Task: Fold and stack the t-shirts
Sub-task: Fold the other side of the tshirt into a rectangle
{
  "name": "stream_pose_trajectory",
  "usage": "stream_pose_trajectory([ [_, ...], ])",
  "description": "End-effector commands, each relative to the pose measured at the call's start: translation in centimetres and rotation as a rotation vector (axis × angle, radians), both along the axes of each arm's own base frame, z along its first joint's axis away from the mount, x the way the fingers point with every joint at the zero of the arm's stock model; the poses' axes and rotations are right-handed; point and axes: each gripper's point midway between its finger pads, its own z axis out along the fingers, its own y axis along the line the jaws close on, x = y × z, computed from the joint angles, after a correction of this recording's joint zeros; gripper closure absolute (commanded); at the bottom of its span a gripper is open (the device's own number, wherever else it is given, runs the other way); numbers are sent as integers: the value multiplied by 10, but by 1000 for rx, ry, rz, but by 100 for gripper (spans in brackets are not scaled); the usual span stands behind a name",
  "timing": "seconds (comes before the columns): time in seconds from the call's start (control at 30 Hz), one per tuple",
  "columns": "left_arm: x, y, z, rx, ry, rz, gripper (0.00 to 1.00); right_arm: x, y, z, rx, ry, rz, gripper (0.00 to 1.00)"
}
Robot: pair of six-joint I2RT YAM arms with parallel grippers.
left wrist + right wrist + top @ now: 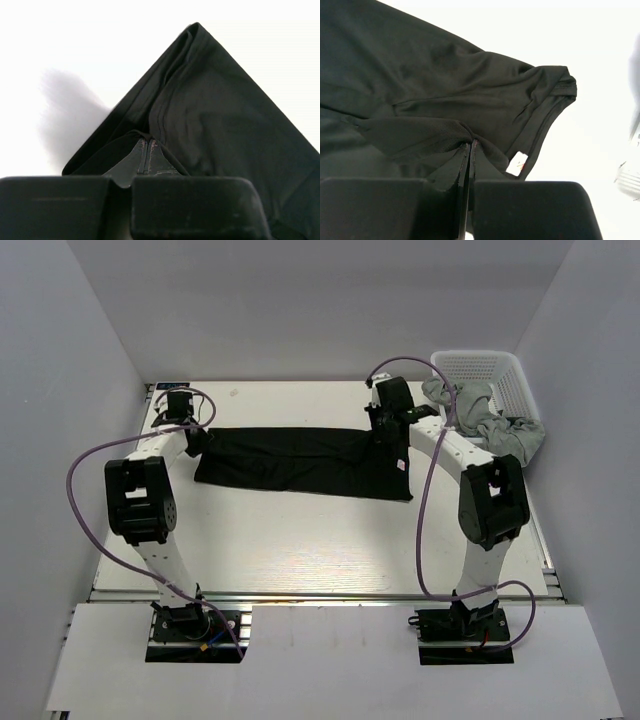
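A black t-shirt lies folded into a long band across the far half of the table, its small pale label at the right end. My left gripper is shut on the shirt's left edge; in the left wrist view its tips pinch a fold of the black t-shirt. My right gripper is shut on the right end, pinching black t-shirt cloth at its tips, with the label just to the right. Light grey t-shirts spill from the basket.
A white lattice basket stands at the far right corner against the wall. Grey walls enclose the table on three sides. Purple cables loop from both arms. The table's near edge carries a metal rail.
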Motion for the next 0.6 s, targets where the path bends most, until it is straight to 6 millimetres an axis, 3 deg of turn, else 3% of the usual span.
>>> stream_pose_trajectory([
  [0.0, 21, 14, 23, 41, -67, 55, 100, 18, -6, 10, -4, -25, 1, 100],
  [0.07, 27, 19, 24, 59, -58, 69, 100, 23, -11, 7, 3, -17, -6, 100],
  [0.13, 25, 19, 13, 57, -13, 68, 100, 26, -11, 3, 4, -11, -1, 100],
  [0.4, 34, 22, 14, 66, -17, 86, 100, 44, -12, -13, 16, 15, 11, 100],
  [0.43, 35, 22, 17, 61, -22, 94, 98, 52, -10, -16, 16, 11, 18, 100],
  [0.5, 36, 22, 15, 60, -13, 93, 84, 58, -6, -17, 19, 12, 27, 100],
  [0.53, 38, 22, 19, 60, -18, 94, 82, 60, -4, -32, 11, 37, 31, 100],
  [0.57, 38, 22, 15, 60, -9, 93, 82, 71, 1, -18, 29, 3, 39, 94],
])
